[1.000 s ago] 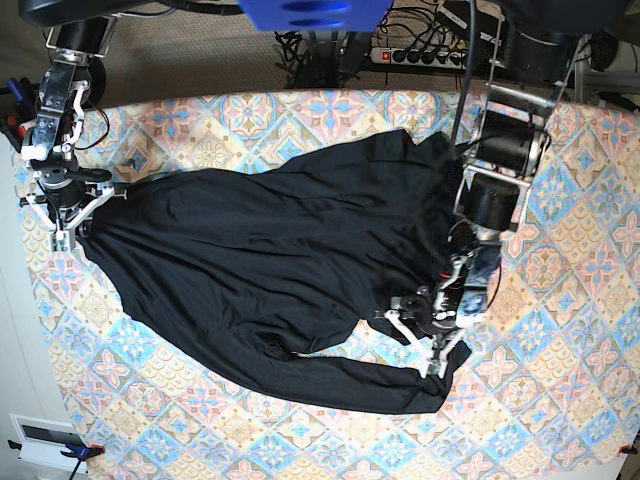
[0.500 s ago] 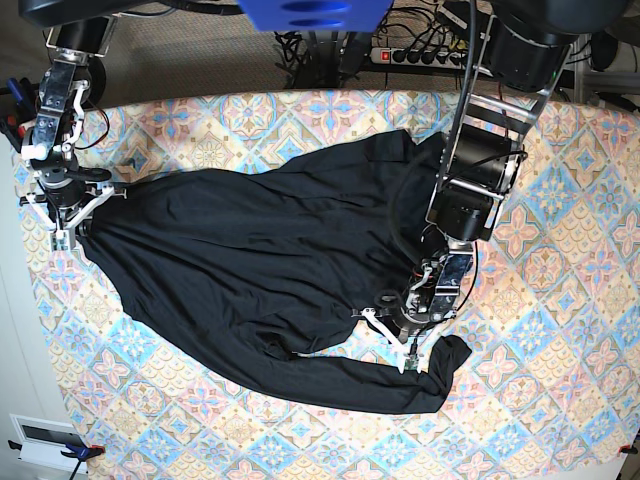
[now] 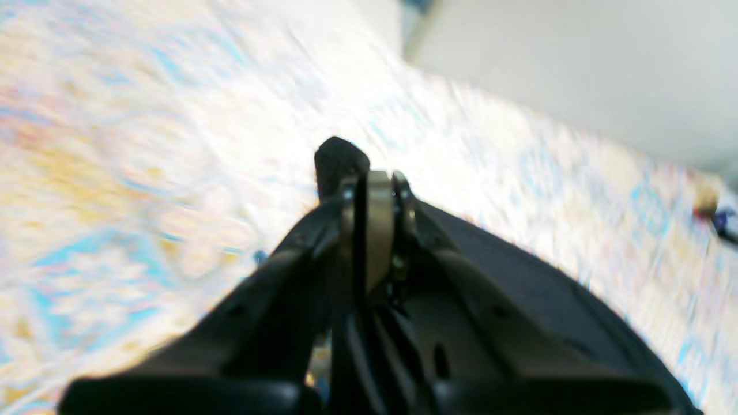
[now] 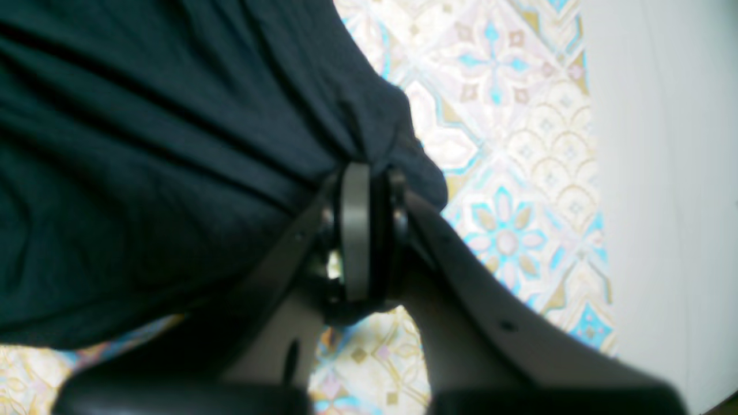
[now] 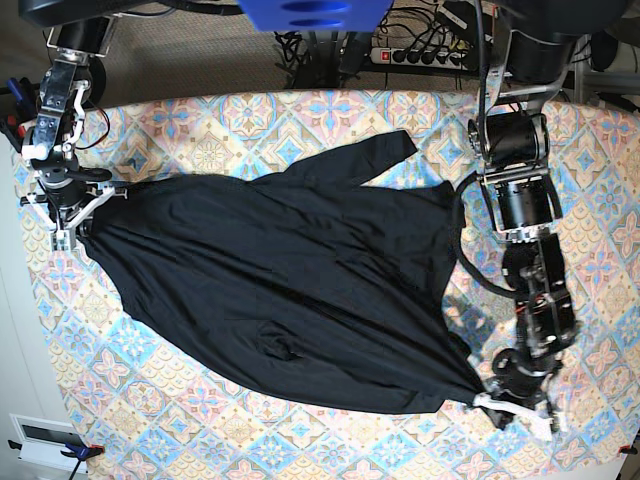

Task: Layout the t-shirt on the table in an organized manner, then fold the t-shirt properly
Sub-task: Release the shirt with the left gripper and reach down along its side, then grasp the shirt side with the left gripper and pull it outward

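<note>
Under heavy blur, left tool [image 3: 369, 190] pinches t-shirt [image 5: 290, 290] corner; right tool [image 4: 369, 190] clamps bunched hem, fingertips hidden

No text, label, brand, number or sign can be read in any of the views. The black t-shirt [image 5: 280, 280] bears no print, and the cloth on the desk [image 5: 590, 230] carries only floral diamond tiles. The left wrist view is too blurred to show any lettering.
</note>
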